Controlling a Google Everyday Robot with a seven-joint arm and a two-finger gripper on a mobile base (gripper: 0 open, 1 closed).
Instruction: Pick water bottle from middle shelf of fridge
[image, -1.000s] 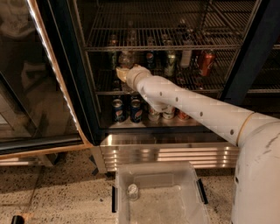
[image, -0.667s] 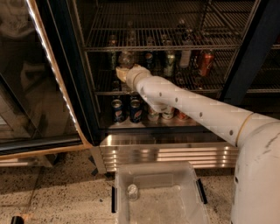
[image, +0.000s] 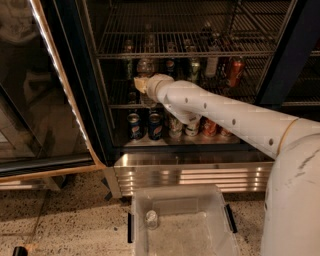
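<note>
Fridge open; glass door swung left, light strip running down its edge. White arm enters from lower right, crossing in front of the bottom row.

Gripper at the left end of the middle shelf, near the left frame, with a dark gap between them. Open or closed: cannot tell. Water bottle stands on that shelf right at the gripper. Its clear upper part shows above the wrist and its lower part below. Upper rack rail sits close above its top.

Same shelf, right: 1 green can, 1 orange-red can.

Bottom level: 2 blue Pepsi cans, 1 red can; others partly hidden.

Below the ribbed steel base: 1 clear plastic bin on speckled floor.
</note>
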